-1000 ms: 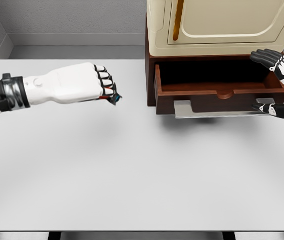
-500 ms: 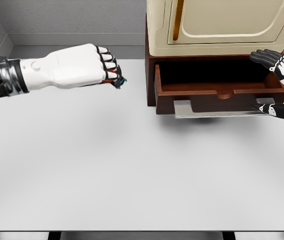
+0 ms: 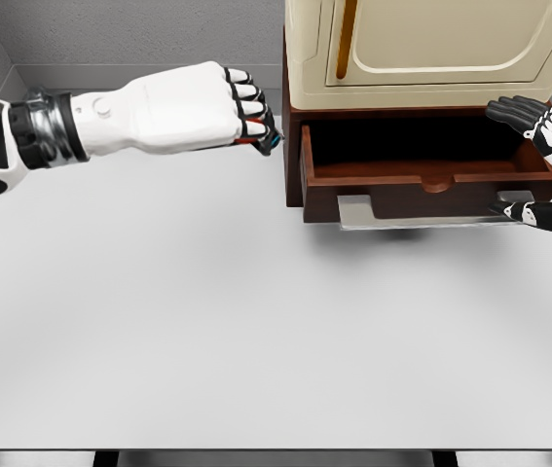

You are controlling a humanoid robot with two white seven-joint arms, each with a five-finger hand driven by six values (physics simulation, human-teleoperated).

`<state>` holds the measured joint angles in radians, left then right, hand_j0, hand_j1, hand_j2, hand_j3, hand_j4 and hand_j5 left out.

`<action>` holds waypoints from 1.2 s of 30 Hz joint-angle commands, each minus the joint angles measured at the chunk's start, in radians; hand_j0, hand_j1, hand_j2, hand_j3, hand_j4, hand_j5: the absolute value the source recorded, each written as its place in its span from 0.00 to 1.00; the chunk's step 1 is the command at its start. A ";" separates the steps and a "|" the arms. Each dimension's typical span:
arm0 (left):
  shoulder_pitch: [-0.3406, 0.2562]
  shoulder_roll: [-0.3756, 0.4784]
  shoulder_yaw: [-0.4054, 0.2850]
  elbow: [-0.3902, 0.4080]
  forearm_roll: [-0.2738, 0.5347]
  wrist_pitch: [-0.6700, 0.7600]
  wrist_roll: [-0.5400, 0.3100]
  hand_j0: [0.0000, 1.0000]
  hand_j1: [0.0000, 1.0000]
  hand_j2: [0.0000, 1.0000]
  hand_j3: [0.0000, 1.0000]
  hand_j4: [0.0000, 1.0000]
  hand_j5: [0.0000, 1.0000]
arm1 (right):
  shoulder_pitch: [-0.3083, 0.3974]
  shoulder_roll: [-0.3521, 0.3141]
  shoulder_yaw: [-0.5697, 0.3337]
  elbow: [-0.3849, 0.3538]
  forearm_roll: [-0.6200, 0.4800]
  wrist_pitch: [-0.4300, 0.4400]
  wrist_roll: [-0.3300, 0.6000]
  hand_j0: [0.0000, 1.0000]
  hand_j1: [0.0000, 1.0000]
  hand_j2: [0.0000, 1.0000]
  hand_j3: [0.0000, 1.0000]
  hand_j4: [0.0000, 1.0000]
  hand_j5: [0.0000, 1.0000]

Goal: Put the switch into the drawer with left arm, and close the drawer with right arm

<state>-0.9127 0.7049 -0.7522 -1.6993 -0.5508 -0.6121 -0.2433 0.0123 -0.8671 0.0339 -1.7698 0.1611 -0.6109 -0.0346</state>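
Switch (image 3: 268, 142): only a small red and blue sliver of it shows, poking out past the curled fingers (image 3: 246, 102) of the left hand (image 3: 198, 107), which is clenched around it in a fist. The hand hangs above the white table (image 3: 256, 331), knuckles toward the cabinet, with the switch just beside the cabinet's dark brown left side wall (image 3: 291, 156) and about level with the top of the drawer. Whether it touches that wall cannot be told.

The drawer (image 3: 422, 175) stands pulled out, its dark interior open from above, with a low front edge that has a shallow scooped notch in the middle. A flat grey handle (image 3: 422, 216) juts out along the bottom of the drawer front. Above the drawer opening hangs the cream upper body of the cabinet (image 3: 431, 49), which overhangs the back of the drawer and leaves only the front part open from above.

The right hand (image 3: 543, 170) sits at the drawer's right end, holding nothing: dark fingers spread by the rear right corner, thumb lying on the handle's right end.

The table in front of the drawer and toward the near edge lies bare.
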 commanded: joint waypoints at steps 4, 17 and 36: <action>-0.015 -0.047 -0.019 0.009 0.002 0.001 0.001 0.48 0.48 0.48 0.48 0.48 0.48 | 0.000 -0.001 0.000 0.000 -0.006 0.000 -0.001 1.00 1.00 1.00 1.00 1.00 1.00; -0.077 -0.130 -0.068 0.046 0.000 0.001 -0.010 0.48 0.48 0.48 0.48 0.48 0.48 | 0.000 -0.001 0.000 0.000 -0.005 0.000 0.001 1.00 1.00 1.00 1.00 1.00 1.00; -0.138 -0.268 -0.107 0.130 -0.004 0.001 -0.045 0.48 0.48 0.48 0.48 0.48 0.48 | 0.000 -0.001 0.000 0.000 -0.005 0.000 0.001 1.00 1.00 1.00 1.00 1.00 1.00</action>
<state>-1.0554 0.4522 -0.8570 -1.5820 -0.5596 -0.6123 -0.2840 0.0138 -0.8671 0.0339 -1.7699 0.1625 -0.6109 -0.0341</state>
